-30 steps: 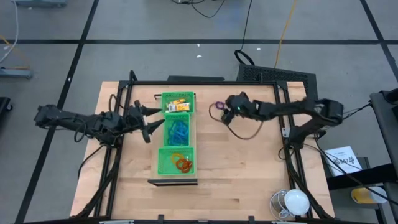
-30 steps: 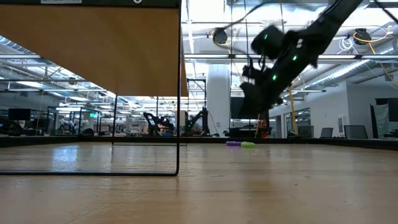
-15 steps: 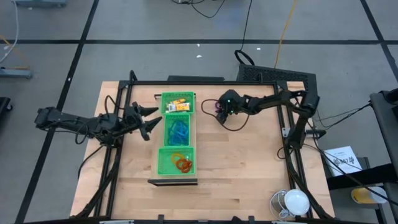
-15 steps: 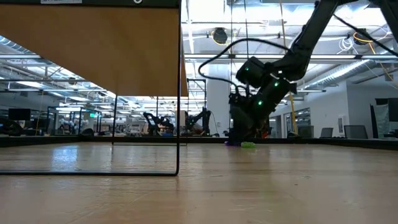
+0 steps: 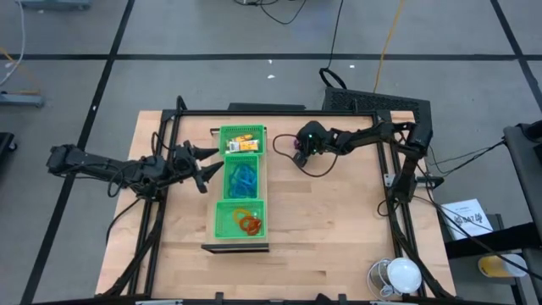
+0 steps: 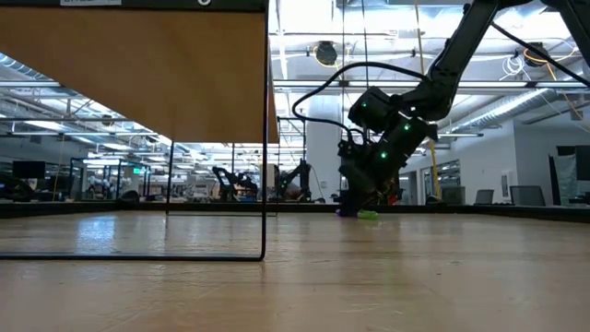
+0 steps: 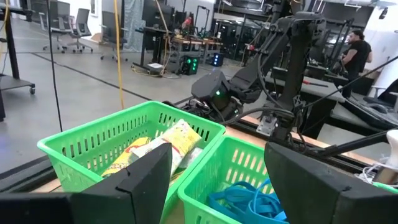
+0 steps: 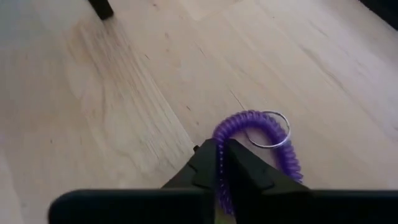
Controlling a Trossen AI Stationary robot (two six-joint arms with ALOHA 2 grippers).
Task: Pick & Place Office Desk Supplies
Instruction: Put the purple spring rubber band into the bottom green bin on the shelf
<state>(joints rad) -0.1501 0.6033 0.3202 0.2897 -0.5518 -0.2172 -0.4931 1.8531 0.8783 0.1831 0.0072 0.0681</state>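
Observation:
A purple coiled loop (image 8: 255, 124) with a small metal ring (image 8: 272, 129) lies on the wooden table to the right of the long green tray (image 5: 264, 188). My right gripper (image 8: 221, 163) is down on it and shut; in the high view it (image 5: 298, 149) is near the tray's far end. The low view shows that gripper (image 6: 356, 205) at the tabletop, with a small green item (image 6: 369, 215) beside it. My left gripper (image 7: 217, 180) hovers open, level, just left of the tray (image 7: 205, 134). The tray holds yellow pieces (image 5: 241, 141), blue loops (image 5: 243, 176) and orange-red loops (image 5: 248, 222). My right gripper pinches one side of the purple loop's coil (image 8: 219, 144) between its two shut fingers. It comes slanting down from the table's right side. The rest of the loop lies flat on the table beyond the fingertips.
A black metal frame (image 5: 279, 112) runs around the table's far and side edges. A white lamp-like thing (image 5: 398, 275) sits at the near right corner. Bare wood lies to the right of and nearer than the tray.
My right gripper has come down and moved toward the table's left edge, reaching the purple loop on the table. The loop has stayed where it lay.

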